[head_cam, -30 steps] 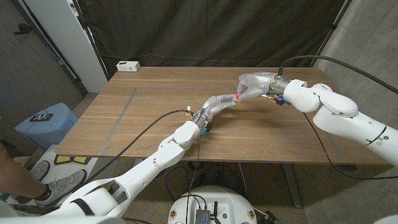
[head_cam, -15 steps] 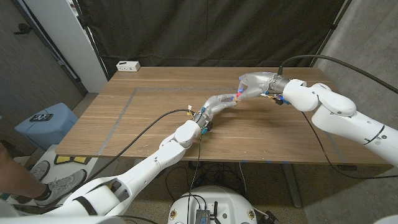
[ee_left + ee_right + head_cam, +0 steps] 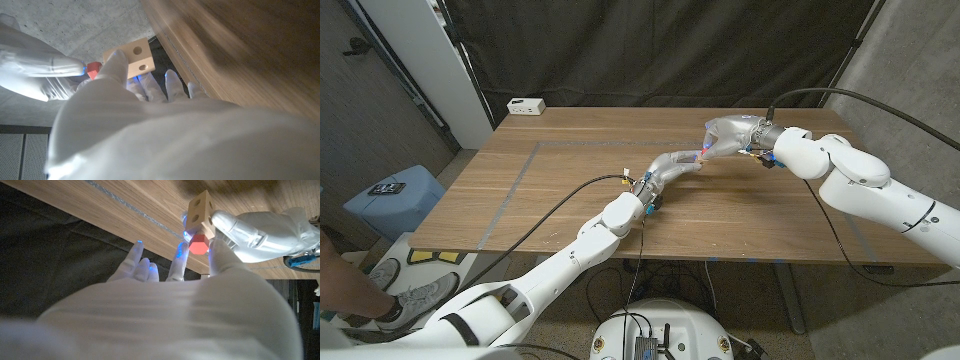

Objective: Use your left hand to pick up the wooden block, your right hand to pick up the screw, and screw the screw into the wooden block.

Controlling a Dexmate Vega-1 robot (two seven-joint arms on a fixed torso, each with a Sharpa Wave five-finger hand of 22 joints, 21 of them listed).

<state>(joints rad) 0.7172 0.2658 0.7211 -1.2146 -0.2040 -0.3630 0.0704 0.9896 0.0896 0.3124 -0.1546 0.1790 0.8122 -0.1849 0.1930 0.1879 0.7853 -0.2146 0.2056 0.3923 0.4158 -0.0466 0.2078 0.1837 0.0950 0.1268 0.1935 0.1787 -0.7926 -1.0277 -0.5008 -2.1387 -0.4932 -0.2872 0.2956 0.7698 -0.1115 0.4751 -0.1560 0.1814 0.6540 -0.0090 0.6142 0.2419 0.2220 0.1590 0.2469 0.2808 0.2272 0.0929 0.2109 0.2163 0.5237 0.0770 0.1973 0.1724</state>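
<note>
Already the left hand [image 3: 120, 100] grips the wooden block [image 3: 134, 56] at upper centre, while the right hand [image 3: 220, 255] pinches the red screw [image 3: 199, 244] against it, apparently started; a tilt could cross-thread it.

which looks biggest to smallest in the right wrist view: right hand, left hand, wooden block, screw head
1. right hand, though it sits nearest the camera, so its size is exaggerated
2. left hand
3. wooden block
4. red screw head, against the block
</note>
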